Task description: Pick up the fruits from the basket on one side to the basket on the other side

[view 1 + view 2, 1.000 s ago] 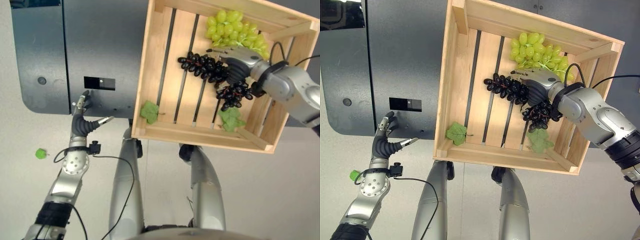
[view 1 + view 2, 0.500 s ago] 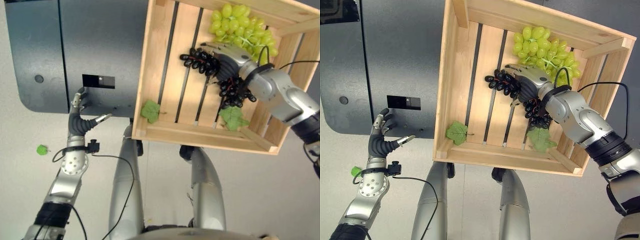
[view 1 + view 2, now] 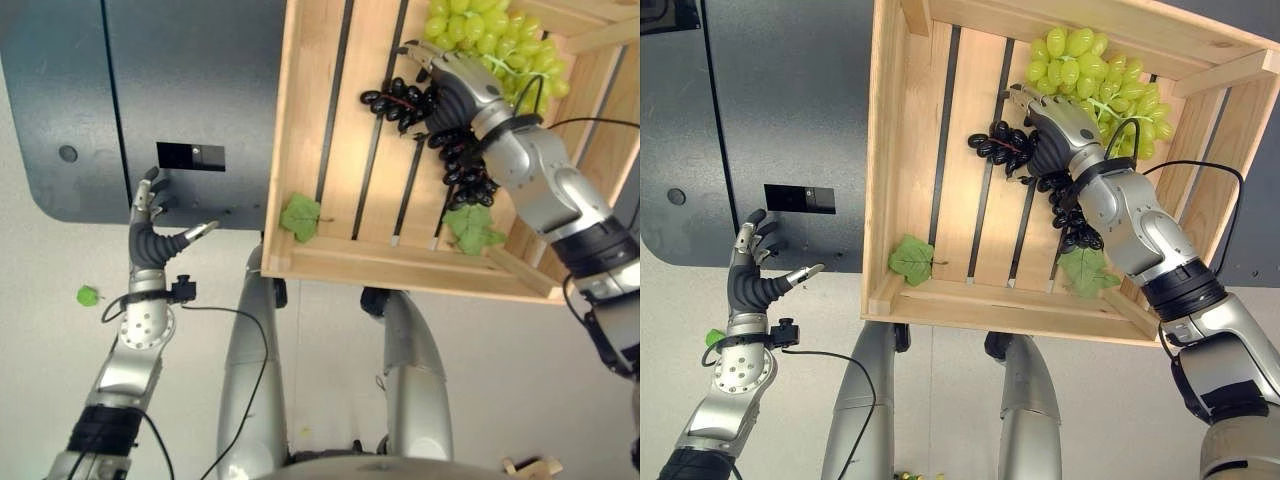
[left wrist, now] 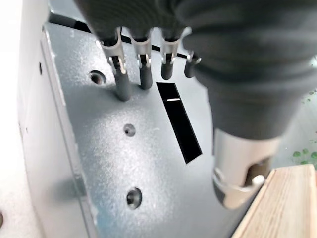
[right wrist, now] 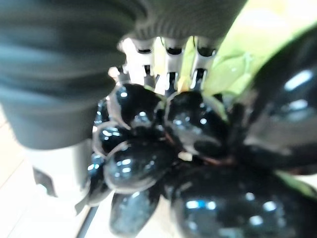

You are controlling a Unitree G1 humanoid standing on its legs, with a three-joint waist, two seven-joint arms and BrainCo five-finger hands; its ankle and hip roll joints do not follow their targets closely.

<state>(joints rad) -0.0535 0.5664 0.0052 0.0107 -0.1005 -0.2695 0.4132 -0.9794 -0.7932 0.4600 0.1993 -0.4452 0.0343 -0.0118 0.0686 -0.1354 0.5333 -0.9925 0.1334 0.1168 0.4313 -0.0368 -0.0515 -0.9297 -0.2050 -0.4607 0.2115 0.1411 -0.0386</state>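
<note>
Right robot hand point(image 3: 1062, 135): curled round black grape bunch point(image 3: 1035, 160) inside wooden crate point(image 3: 887, 200)
Left robot hand point(image 3: 752, 270): spread wide, empty
Hidden: right fingertips under grapes

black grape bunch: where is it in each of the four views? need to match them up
Left eye view: black grape bunch in the wooden crate, upper right, under the right hand.
Right eye view: upper middle, beneath the green grapes.
Left wrist view: not in it; a crate corner shows.
Right wrist view: up close, fingers curled round it.
Shared landmark: the crate.
</note>
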